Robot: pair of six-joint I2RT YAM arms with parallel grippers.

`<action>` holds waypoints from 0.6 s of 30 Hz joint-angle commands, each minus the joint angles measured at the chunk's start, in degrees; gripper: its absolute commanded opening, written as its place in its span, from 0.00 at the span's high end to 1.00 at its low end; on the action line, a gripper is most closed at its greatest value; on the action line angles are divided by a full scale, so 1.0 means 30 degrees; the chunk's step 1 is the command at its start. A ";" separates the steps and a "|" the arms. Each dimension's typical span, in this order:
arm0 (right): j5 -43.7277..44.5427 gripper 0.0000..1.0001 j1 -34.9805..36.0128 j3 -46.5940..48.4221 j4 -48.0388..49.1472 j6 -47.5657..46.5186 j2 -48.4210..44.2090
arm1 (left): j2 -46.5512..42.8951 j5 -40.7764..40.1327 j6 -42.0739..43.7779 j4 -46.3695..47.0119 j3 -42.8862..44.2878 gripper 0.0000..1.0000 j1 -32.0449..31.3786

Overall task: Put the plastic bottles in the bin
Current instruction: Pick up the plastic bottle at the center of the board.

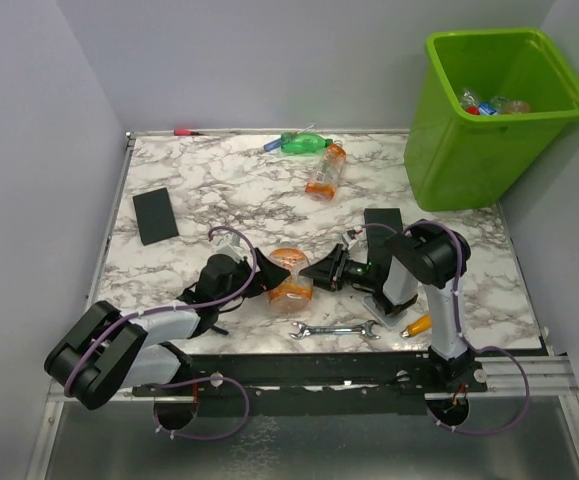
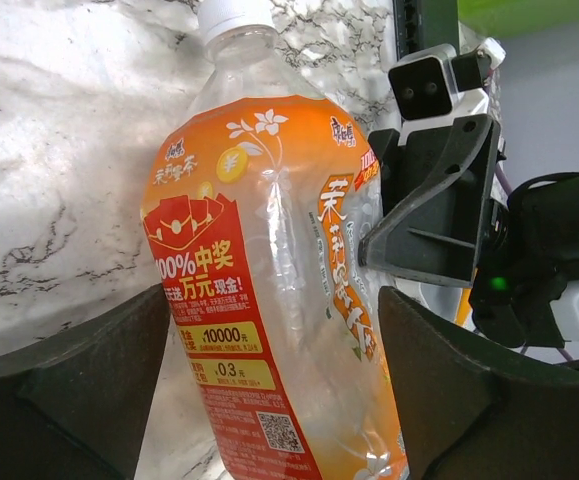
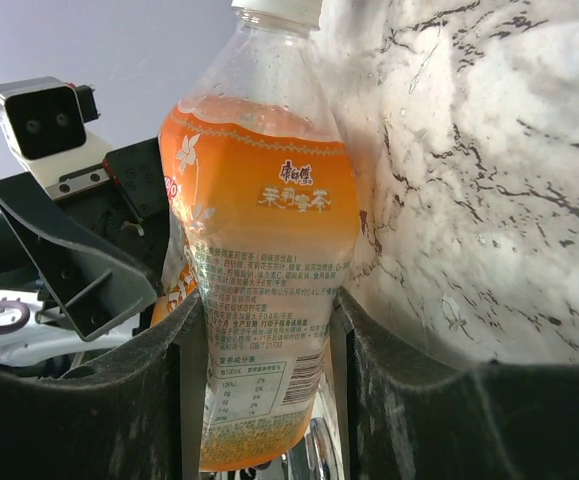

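Gripping orange bottle [image 3: 264, 250] with right fingers [image 3: 439, 420], left fingers [image 2: 79, 390] flanking it, contact unclear, base cut off

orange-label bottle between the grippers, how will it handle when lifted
The orange-label bottle is probably light: no liquid shows in its clear neck. Thin clear plastic likely dents when squeezed. Its glossy label may slip, and the round body could roll.

arms low, facing each other, right gripper [image 3: 262, 312] clamped on orange bottle [image 1: 291, 278], left gripper [image 2: 269, 300] straddling it, grip unclear
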 commanded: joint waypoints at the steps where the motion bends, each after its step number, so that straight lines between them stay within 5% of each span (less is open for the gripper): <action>1: 0.0093 0.61 0.0456 -0.0882 0.1516 -0.1619 0.0714 | 0.0446 0.2523 -0.1039 0.3143 0.0050 0.20 -0.0131; 18: 0.0619 0.62 0.0940 0.0816 0.1822 -0.2014 -0.2992 | -0.0162 0.4730 -0.1463 0.5049 0.0246 0.22 -0.0247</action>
